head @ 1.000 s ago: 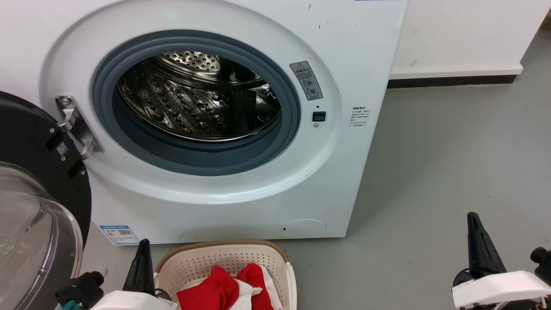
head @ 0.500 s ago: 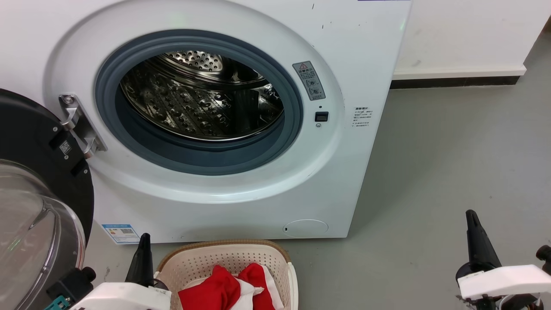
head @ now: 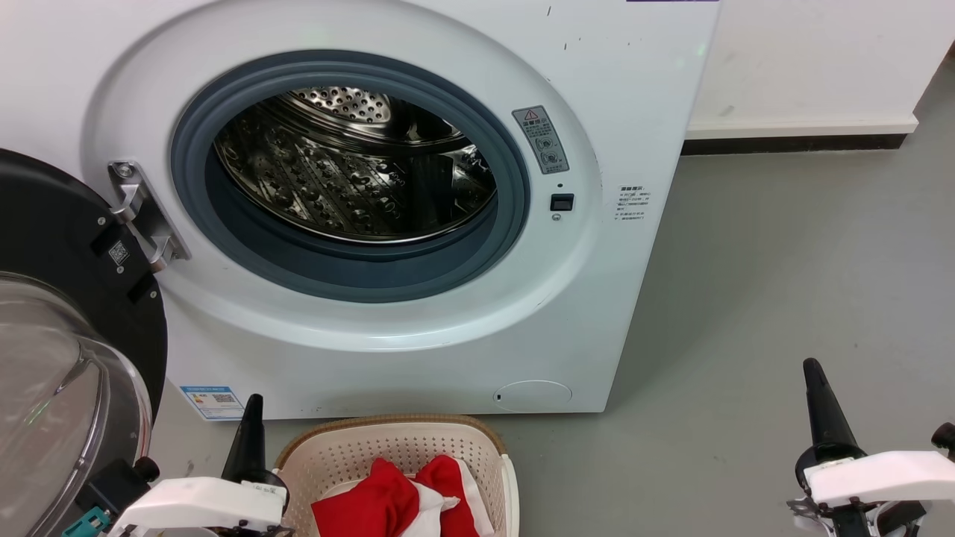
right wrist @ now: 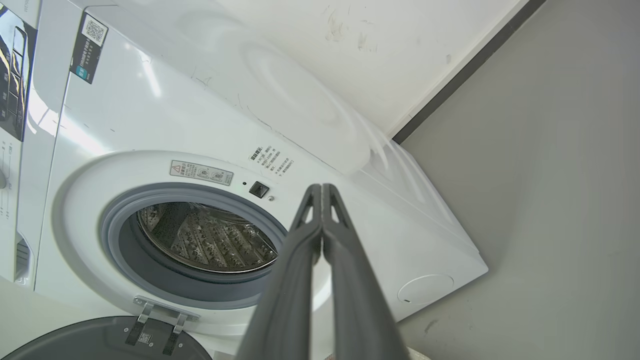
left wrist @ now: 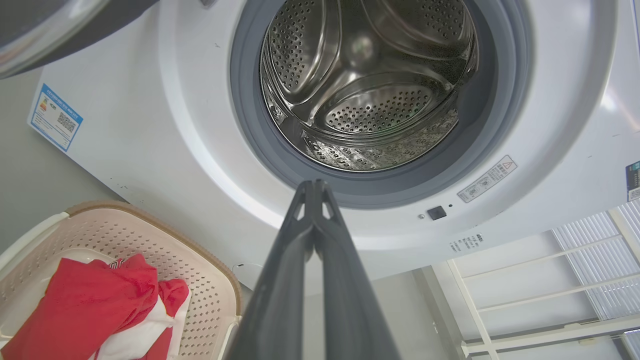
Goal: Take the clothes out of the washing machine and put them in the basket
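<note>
The white washing machine stands with its door swung open to the left, and its steel drum holds nothing I can see. Red and white clothes lie in the cream basket on the floor in front of it. The clothes and the basket also appear at the lower left of the left wrist view. My left gripper is shut and empty beside the basket's left rim. My right gripper is shut and empty over bare floor at the lower right. Both grippers' fingers are pressed together.
Grey floor stretches to the right of the washing machine up to a white wall with a dark skirting strip. The open glass door bulges out close to my left arm. A white rack shows at the left wrist view's lower right.
The head view has drifted slightly, shifting the washing machine to the right. Both grippers have drawn a little higher in that view. The clothes and basket have not moved.
</note>
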Controlling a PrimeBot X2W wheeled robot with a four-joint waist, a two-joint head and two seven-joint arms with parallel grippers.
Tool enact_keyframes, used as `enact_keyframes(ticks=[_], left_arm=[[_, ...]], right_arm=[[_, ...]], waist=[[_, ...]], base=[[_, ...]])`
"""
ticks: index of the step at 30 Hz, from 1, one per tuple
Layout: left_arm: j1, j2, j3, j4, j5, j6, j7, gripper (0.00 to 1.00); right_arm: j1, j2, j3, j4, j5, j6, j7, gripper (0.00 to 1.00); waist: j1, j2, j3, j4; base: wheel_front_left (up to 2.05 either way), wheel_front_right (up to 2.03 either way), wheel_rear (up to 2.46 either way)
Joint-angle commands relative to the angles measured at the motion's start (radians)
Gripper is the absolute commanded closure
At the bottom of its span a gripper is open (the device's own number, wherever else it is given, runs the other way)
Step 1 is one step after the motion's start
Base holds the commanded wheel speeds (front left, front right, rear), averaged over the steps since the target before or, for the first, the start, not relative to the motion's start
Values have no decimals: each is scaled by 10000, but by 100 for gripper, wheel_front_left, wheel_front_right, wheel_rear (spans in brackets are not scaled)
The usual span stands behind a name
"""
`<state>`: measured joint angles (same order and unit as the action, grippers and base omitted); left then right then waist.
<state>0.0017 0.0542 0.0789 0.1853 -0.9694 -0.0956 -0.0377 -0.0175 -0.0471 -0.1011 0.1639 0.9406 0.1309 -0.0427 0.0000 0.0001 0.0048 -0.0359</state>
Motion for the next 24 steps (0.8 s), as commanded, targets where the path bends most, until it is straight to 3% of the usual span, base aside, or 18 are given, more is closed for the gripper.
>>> enact_keyframes(ticks=[1, 24], left_arm=[[-249, 15, 61, -54, -311, -37, 70, 100], [-615, -6, 179, 204, -2703, -177, 644, 100]], right_arm=[[-259, -69, -22, -29, 340, 1, 66, 100], [-543, -76, -56, 301, 2843, -1, 651, 100]], waist=[[0, -1, 0, 8], [0, -1, -6, 122]], base=[[0, 0, 0], [0, 0, 0]])
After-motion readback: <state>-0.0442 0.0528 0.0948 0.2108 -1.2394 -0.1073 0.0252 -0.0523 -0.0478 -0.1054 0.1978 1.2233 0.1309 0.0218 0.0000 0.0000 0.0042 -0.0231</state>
